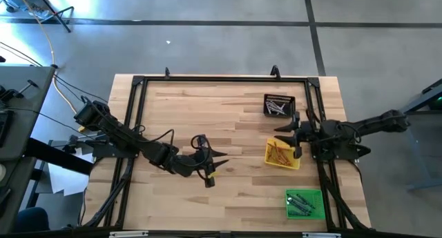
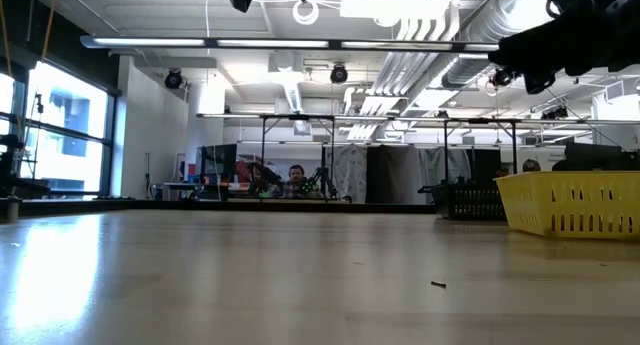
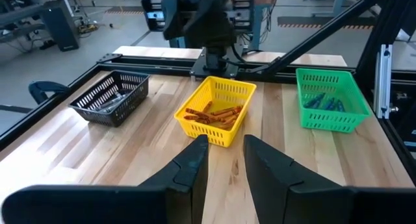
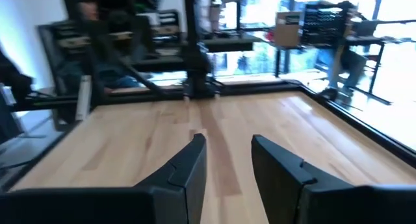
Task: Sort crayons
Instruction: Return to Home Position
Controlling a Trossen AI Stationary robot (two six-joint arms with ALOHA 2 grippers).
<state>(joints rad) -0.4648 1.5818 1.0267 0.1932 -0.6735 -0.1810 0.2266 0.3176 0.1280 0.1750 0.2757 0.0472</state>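
1. Pale wooden table with a black frame around it, set in an open workshop. A person sits far off in the room behind.
2. Landmark: yellow tray, standing near the table's right edge. It holds the orange crayons in a loose heap.
3. Black tray: near the yellow tray, on the side toward the table's far edge. Grey crayons lie inside it.
4. Green tray: near the yellow tray, on the opposite side. Blue crayons lie inside it.
5. No crayon shows on the bare wood around the yellow tray.
6. Left gripper: well apart from the yellow tray, over the table's middle and pointed toward it. Jaws spread, nothing between them.
7. Right gripper: raised above the yellow tray's edge that faces the black tray. Jaws spread, nothing between them.
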